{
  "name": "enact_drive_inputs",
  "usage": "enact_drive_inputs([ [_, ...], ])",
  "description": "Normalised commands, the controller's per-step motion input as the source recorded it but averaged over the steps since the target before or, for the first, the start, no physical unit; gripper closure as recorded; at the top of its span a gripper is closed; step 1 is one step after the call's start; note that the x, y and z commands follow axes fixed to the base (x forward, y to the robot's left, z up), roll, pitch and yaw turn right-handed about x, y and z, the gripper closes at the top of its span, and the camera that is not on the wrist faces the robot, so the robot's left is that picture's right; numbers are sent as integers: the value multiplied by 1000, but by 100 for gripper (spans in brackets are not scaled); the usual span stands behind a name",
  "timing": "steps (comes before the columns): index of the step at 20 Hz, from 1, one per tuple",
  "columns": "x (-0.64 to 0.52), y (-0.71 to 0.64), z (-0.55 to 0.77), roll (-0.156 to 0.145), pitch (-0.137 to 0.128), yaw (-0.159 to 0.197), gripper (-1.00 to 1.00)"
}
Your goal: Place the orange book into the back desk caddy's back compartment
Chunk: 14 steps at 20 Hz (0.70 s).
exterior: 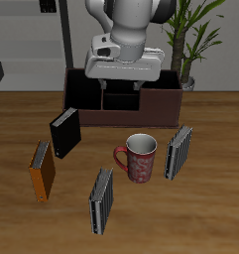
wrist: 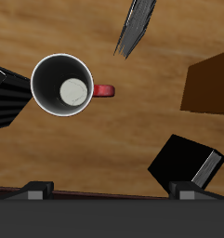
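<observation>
A wooden table (exterior: 190, 213) — warm brown grain; behind it a pale wall (exterior: 235, 45); a potted plant (exterior: 193, 35) at the back.

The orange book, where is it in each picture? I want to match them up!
Exterior view: the orange book stands on the table toward the left side, just in front of the black book.
Wrist view: the orange book is cut off by the picture's edge, again beside the black book.
Shared landmark: the red mug, seen from above in the wrist view.
</observation>
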Motion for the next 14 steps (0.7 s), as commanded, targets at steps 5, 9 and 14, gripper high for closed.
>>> enact_drive_inputs([
  [5, 206, -509, 35, 46, 9, -4, -100],
  [9, 160, -416, -36, 37, -2, 22, -100],
  [14, 214, -837, 8, -7, -17, -30, -100],
])
